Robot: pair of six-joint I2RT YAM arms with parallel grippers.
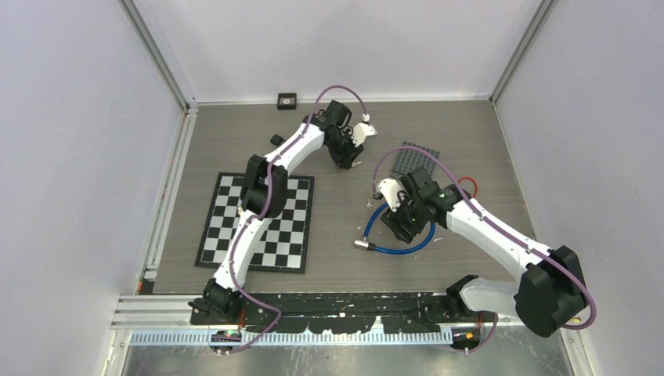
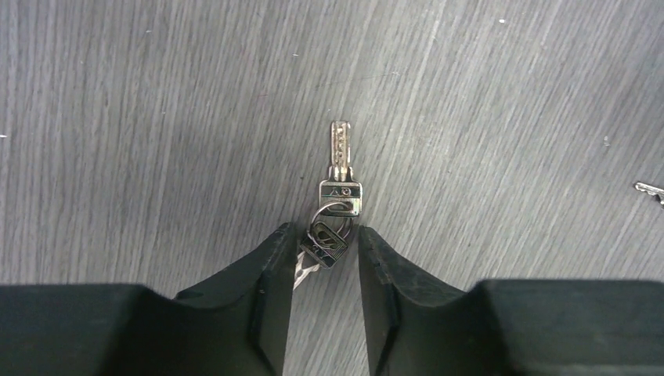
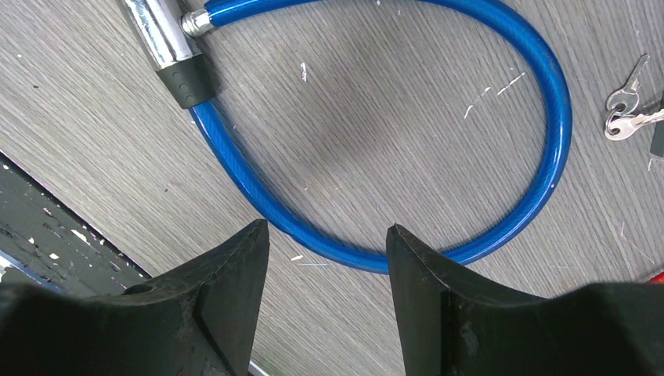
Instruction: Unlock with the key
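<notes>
Key (image 2: 340,188) lies flat on tabletop (image 2: 156,117), long axis in line w/ left claw (image 2: 325,233), blade pointing away. Ring end sits betw. narrow jaws, apparently unpinched. Left arm is nearer. Right claw (image 3: 325,235): wide, empty, over blue cable lock (image 3: 540,102).

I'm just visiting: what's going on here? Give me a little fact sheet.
Surface: grey wood-grain table
Keys: bunch on a ring, lying flat
Left gripper: jaws apart, astride the key ring
Cable lock: blue loop, lying on the table
Right gripper: open, above its loop
Also there: checkerboard mat
</notes>
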